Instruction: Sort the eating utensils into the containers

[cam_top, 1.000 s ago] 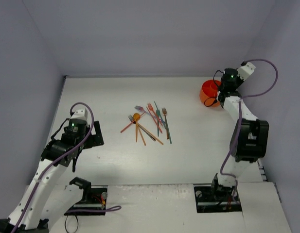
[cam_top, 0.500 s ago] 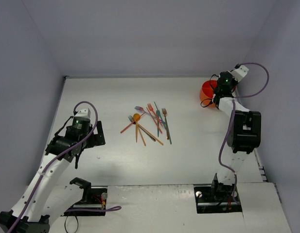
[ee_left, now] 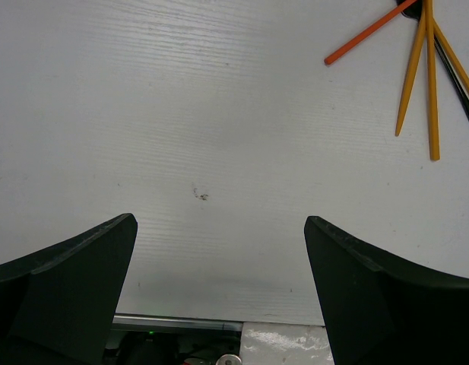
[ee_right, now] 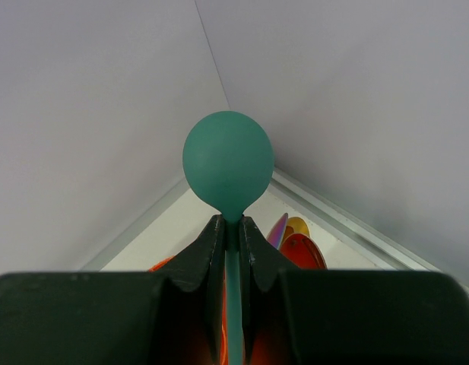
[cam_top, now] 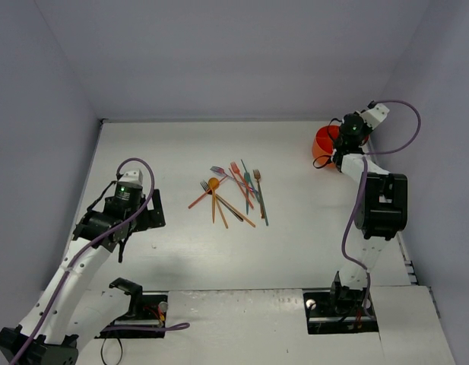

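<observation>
Currently pinching a teal round-bowled plastic spoon (ee_right: 228,163) in the right gripper (ee_right: 232,228), upper right, at the round bright-orange plastic cup (cam_top: 323,144). Holding the left gripper (ee_left: 219,228) spread wide, left of the centre heap of thin coloured utensils (cam_top: 232,190).

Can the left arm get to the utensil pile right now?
Probably yes. The left gripper is open and empty over bare table, with nothing between it and the utensil pile; stick ends show at its wrist view's edge.
</observation>
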`<state>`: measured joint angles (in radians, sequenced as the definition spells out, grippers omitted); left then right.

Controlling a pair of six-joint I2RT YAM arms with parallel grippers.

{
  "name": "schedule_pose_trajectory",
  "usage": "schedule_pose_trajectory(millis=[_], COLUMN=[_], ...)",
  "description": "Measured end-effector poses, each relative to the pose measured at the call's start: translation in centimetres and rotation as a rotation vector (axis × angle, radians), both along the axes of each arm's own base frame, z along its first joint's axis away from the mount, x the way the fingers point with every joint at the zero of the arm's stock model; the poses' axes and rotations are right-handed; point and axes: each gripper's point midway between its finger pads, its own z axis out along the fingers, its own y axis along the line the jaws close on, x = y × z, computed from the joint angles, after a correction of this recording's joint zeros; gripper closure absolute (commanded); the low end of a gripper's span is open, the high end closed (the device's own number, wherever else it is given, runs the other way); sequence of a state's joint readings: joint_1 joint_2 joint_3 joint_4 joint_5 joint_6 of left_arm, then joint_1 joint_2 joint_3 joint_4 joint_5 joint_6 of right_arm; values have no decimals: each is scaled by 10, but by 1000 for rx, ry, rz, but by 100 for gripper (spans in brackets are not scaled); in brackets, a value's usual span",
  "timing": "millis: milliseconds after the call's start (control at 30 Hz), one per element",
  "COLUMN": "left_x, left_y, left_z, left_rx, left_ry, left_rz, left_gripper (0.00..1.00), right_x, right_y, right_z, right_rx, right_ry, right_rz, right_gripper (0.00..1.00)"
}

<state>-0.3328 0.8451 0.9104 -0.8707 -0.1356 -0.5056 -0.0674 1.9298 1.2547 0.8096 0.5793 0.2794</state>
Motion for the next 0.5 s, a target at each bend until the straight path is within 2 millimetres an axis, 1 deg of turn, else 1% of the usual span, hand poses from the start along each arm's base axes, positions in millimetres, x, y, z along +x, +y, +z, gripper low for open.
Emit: schedule_pose_trajectory(millis=[133,233,367,433,500], left_x=[0,-1,-2,-3,-3], left_y=[0,0,0,-1,-1], left_z=[1,2,4,4,5], left_rx=[-2,-6,-13,-15,-18], left_ry=[-3,-10,-21,-24,-26], left_rz=[0,-2,-4,-5,-6], left_gripper=[9,9,9,9,9], right_x=[-4,-7,-8,-8,-9], right_y=[1,2,4,7,7], right_z=[-13,-28,-41,-44,-46], right_rx=[1,2,3,3,3], right_ry=[23,54,80,85,89], right_rz=[-4,-6,-6,-2,-2], right_gripper=[100,97,88,83,81])
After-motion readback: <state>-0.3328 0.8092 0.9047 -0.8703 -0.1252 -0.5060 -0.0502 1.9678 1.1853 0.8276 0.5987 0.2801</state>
